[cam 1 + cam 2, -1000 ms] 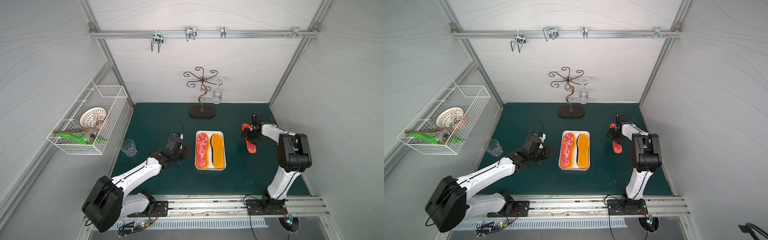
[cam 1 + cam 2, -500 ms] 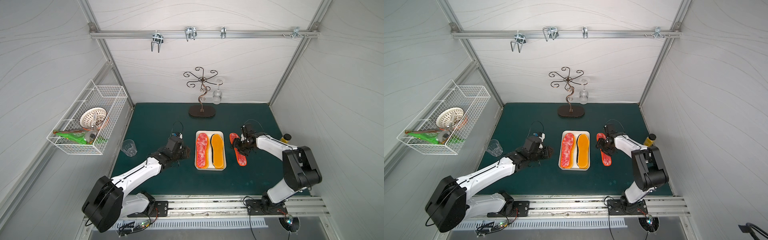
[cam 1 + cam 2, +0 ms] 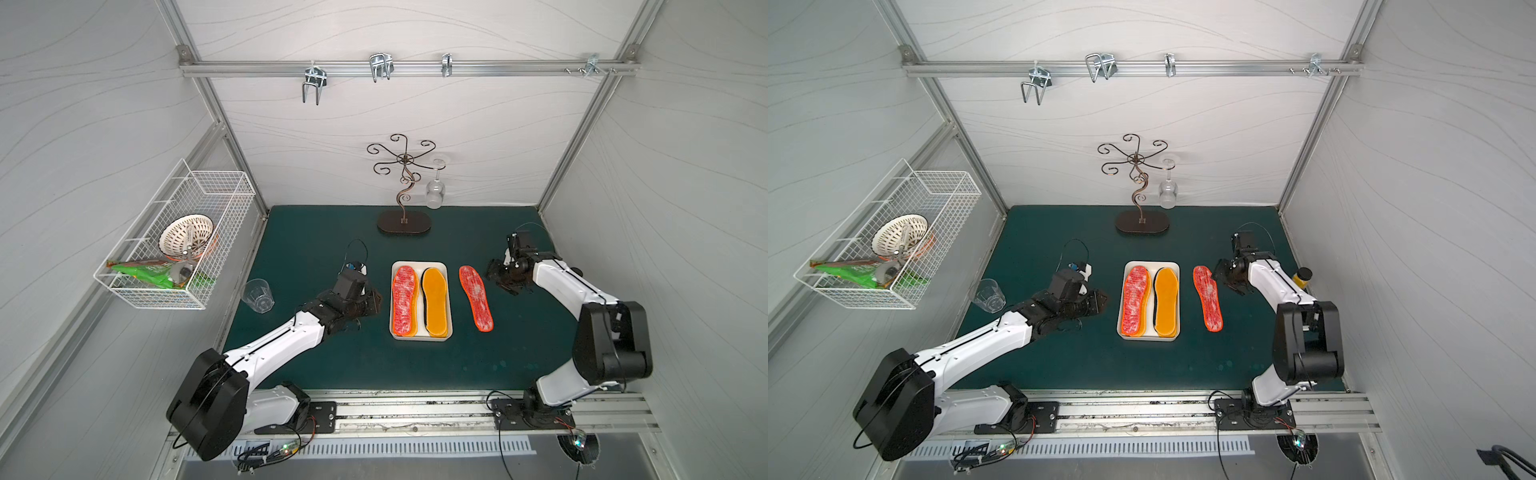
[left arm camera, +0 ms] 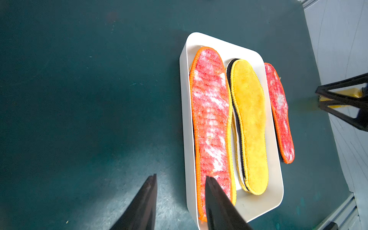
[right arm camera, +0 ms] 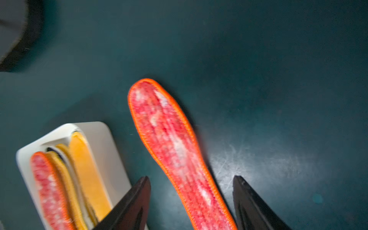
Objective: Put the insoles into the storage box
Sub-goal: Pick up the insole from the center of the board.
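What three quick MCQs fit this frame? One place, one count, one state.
1. Where is the loose red insole?
A. in the wire basket
B. on the mat beside the storage box
C. hung on the back rail

2. How many red speckled insoles are visible?
A. one
B. four
C. two

3. What state is the right gripper in?
A. open
B. shut on an insole
C. shut, empty

1 B: it lies flat on the mat, on the right arm's side of the box.
2 C: the boxed red insole plus the loose one.
3 A: the right wrist view shows its fingers apart on either side of the insole, with gaps.
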Tool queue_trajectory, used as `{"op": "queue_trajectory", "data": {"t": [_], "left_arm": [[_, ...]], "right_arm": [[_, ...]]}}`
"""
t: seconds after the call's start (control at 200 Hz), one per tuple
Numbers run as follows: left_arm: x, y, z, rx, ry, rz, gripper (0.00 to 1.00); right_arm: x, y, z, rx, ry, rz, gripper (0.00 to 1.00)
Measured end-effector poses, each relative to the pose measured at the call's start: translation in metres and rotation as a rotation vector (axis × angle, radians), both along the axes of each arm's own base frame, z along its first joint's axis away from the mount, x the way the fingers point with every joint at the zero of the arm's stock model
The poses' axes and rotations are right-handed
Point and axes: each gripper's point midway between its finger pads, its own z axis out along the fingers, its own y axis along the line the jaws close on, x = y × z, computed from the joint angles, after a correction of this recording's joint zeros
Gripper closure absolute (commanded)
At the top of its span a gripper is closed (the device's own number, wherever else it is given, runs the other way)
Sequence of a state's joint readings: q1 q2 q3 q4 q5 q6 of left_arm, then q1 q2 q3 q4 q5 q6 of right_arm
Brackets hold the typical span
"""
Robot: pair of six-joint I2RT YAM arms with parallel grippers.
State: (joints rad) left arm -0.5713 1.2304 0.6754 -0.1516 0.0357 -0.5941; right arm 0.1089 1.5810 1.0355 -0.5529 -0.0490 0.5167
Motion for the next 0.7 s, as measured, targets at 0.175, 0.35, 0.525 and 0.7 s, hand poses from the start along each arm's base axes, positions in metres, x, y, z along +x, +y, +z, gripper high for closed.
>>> {"op": "queue_trajectory", "data": {"t": [0.175, 0.35, 0.525, 0.7], "left_arm": [[0.000, 0.000, 0.000, 0.000, 0.002, -0.002, 0.56], [0.000, -0.001, -0.001, -0.002, 0.005, -0.004, 0.56], [0.000, -0.002, -0.002, -0.003, 0.010, -0.007, 0.56], [0.001, -0.003, 0.002, -0.005, 0.006, -0.007, 0.56]], "right_arm": [[-0.022, -0.009, -0.034, 0.006, 0.103, -0.011, 0.33], [-0.023, -0.001, -0.045, 0.055, 0.116, 0.002, 0.39], [-0.022, 0.007, -0.049, 0.082, 0.108, 0.022, 0.48], [-0.026, 0.022, -0.051, 0.100, 0.095, 0.059, 0.73]]}}
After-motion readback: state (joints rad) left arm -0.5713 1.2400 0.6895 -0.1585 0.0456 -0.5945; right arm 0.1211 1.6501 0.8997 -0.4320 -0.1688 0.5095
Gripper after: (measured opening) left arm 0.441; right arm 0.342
